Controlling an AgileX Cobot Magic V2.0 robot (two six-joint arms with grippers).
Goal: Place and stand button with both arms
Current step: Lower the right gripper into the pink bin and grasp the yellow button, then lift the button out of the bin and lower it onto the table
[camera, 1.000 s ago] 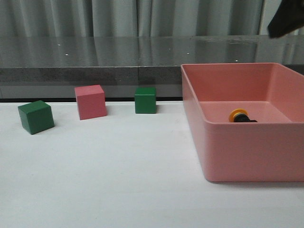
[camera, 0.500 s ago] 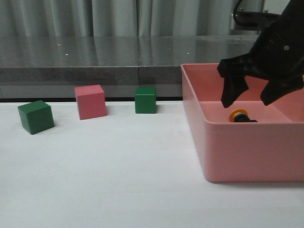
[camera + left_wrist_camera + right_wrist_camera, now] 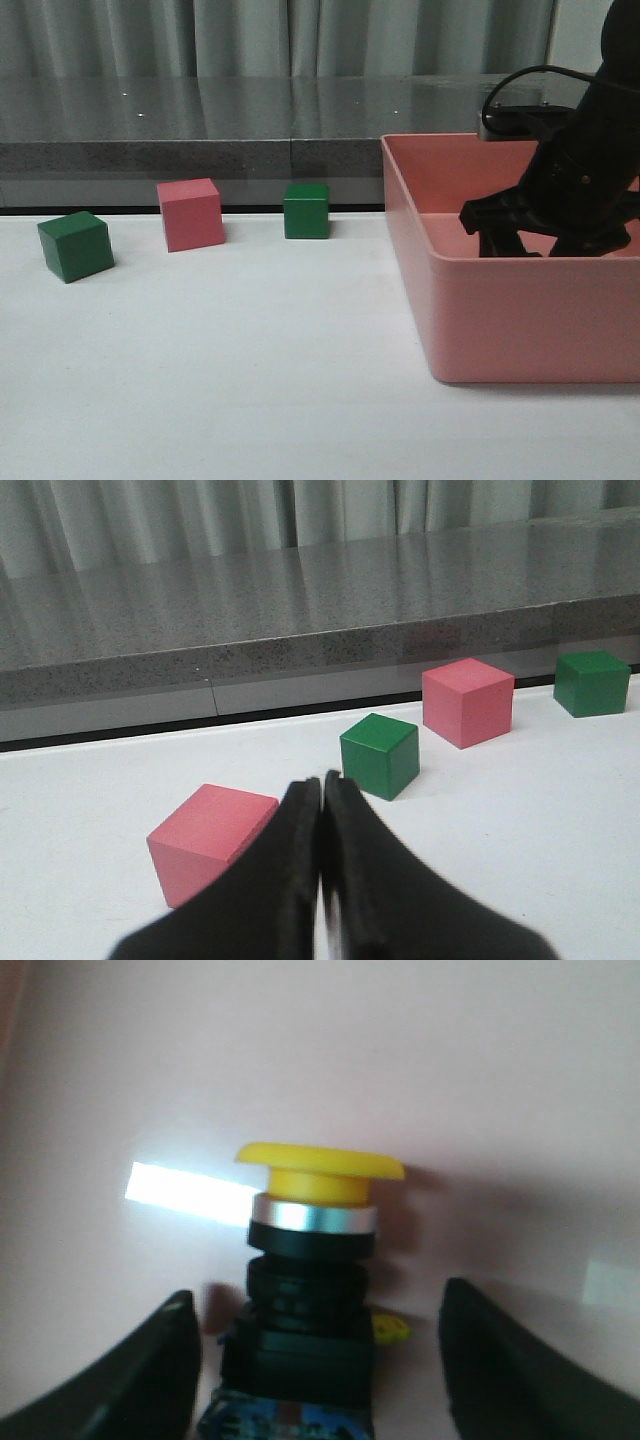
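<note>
My right gripper point(image 3: 318, 1360) hangs wide open inside the pink bin point(image 3: 520, 320), fingers either side of the button point(image 3: 312, 1300) lying on the bin's floor. I should close squarely on its black collar. My left gripper point(image 3: 322, 810) rests pressed closed.

A salmon-pink bin point(image 3: 520, 330) sits on a plain white table point(image 3: 250, 380), with a black right arm point(image 3: 585, 170) inside it. Two dark green cubes point(image 3: 75, 246) point(image 3: 306, 210) flank a pink cube point(image 3: 190, 214). Behind them runs a speckled grey counter point(image 3: 200, 125) and pale grey pleated curtains point(image 3: 280, 38). The button point(image 3: 312, 1290) shows a yellow cap, a silver ring, a black collar and a blue base against the bin's pink floor. The left gripper point(image 3: 322, 810) is black.
</note>
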